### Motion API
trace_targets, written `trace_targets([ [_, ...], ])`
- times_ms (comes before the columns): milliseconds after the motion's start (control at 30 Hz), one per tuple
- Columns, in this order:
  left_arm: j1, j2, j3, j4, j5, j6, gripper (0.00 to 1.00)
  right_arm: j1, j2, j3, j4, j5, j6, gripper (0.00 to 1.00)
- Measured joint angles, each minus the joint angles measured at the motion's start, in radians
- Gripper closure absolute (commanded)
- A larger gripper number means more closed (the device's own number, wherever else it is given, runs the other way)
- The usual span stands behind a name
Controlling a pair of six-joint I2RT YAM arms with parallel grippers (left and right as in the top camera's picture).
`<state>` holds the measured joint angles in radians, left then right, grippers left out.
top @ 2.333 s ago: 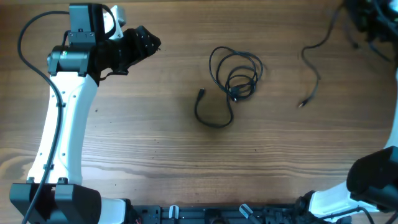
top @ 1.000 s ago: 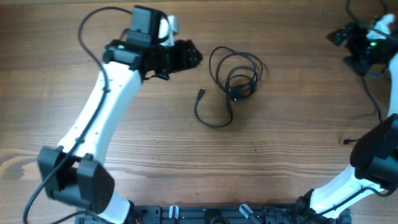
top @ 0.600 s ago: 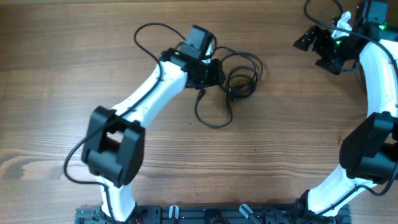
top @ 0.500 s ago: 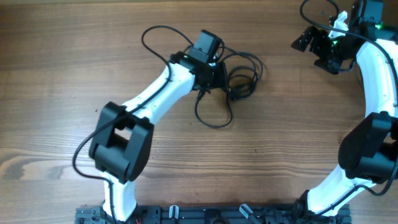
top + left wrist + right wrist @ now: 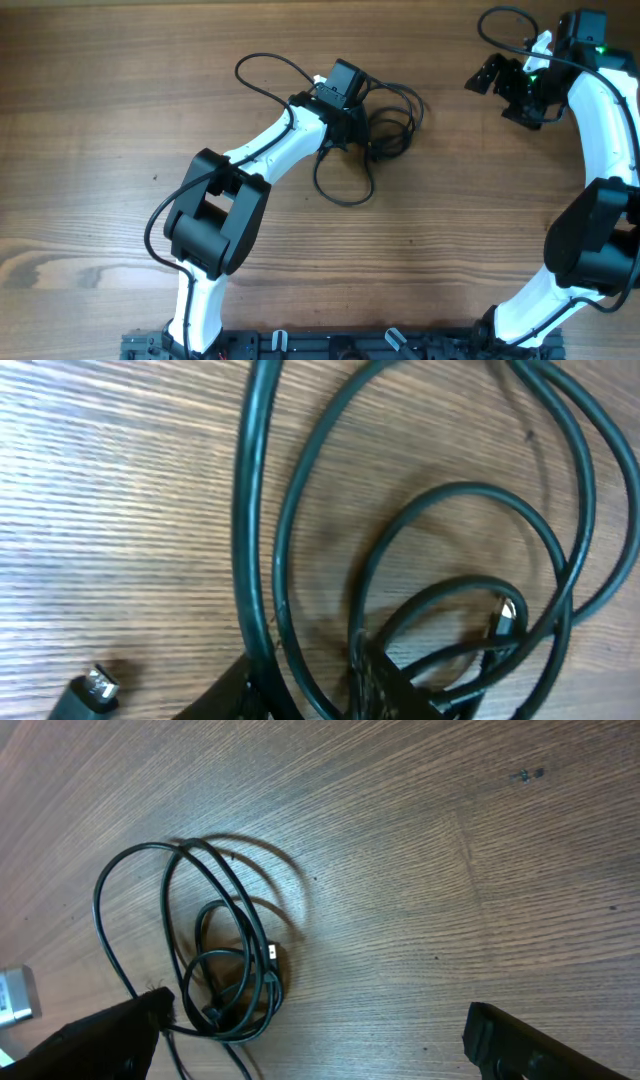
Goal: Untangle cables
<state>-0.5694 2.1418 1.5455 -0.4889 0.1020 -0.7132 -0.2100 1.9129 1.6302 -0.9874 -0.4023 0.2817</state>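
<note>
The cables (image 5: pixel 392 140) lie in a loose black tangle near the middle of the wooden table (image 5: pixel 120 150). The left gripper (image 5: pixel 352 125) is down on the tangle's left edge. Its fingers (image 5: pixel 235 690) stand partly closed with strands running between them, though I cannot tell whether they actually grip. One small metal plug (image 5: pixel 95 685) lies just beside them. The right gripper (image 5: pixel 505 85) hangs well apart at the far right, jaws spread wide and empty.
</note>
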Motion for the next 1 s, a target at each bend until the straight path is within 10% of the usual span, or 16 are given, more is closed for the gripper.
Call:
trace_targets([
  [167, 0.0, 0.0, 0.0, 0.003, -0.024, -0.008, 0.92, 0.0, 0.0, 0.0, 0.0, 0.0, 0.0, 0.01],
  [767, 0.001, 0.019, 0.0, 0.076, -0.026, 0.019, 0.96, 0.0, 0.0, 0.0, 0.001, -0.002, -0.014, 0.01],
  [1000, 0.041, -0.241, -0.01, 0.075, 0.174, 0.096, 0.96, 0.0, 0.0, 0.0, 0.016, -0.183, -0.149, 0.01],
])
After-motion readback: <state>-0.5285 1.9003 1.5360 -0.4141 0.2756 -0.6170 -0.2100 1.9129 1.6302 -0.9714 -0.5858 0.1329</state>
